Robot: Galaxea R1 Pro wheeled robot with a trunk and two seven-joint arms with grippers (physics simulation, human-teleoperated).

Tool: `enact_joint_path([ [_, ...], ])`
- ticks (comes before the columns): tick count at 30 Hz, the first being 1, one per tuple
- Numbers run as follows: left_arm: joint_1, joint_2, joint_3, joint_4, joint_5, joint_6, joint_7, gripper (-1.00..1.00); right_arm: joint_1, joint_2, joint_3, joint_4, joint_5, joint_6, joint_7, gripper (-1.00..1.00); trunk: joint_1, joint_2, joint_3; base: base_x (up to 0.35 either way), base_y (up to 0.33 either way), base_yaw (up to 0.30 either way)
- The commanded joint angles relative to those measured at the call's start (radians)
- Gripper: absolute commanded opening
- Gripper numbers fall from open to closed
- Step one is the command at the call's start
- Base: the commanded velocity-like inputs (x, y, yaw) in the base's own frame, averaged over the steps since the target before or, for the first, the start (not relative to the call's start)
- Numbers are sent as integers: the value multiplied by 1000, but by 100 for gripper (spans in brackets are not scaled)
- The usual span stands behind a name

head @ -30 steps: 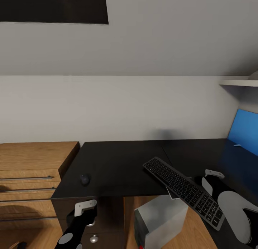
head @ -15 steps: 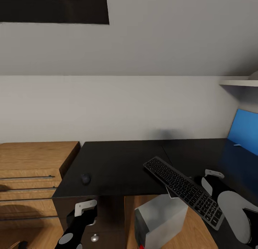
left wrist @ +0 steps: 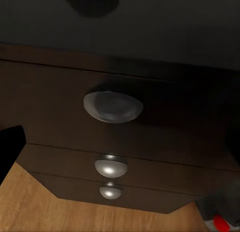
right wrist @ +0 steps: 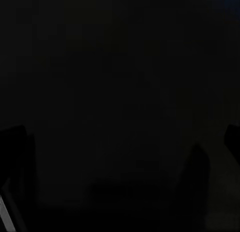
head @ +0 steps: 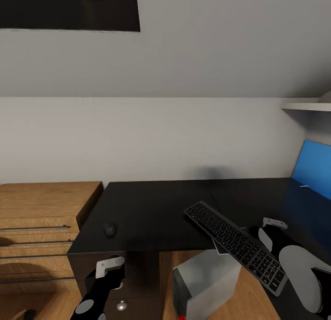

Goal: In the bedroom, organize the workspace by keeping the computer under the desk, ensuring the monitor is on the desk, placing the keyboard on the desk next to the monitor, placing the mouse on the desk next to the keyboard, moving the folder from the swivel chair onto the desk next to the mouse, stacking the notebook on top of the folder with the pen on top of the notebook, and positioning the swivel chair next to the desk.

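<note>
Head view: keyboard (head: 236,241) overhangs desk (head: 151,209) above computer (head: 204,283); right end effector (head: 271,230) grip unclear.

Both arms low (gripper states unclear).

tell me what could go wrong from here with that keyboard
The keyboard lies diagonally with its near end past the desk edge, above the computer; a nudge from the right gripper beside it might tip it off. The mouse sits near the front edge by the left arm, and could get knocked down.
</note>
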Motion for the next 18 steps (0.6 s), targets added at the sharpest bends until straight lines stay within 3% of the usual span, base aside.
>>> enact_joint_path([
  [1, 0, 0, -1, -2, 10, 3, 8, 100, 0, 1, -4, 9, 0, 9, 1, 100, 0, 0, -1, 0, 0, 0],
  [8, 0, 0, -1, -2, 10, 2, 8, 100, 0, 6, -4, 9, 0, 8, 1, 100, 0, 0, -1, 0, 0, 0],
  [18, 0, -1, -3, -2, 10, 3, 8, 100, 0, 8, -4, 9, 0, 5, 4, 100, -38, 70, 30, 0, 0, 0],
])
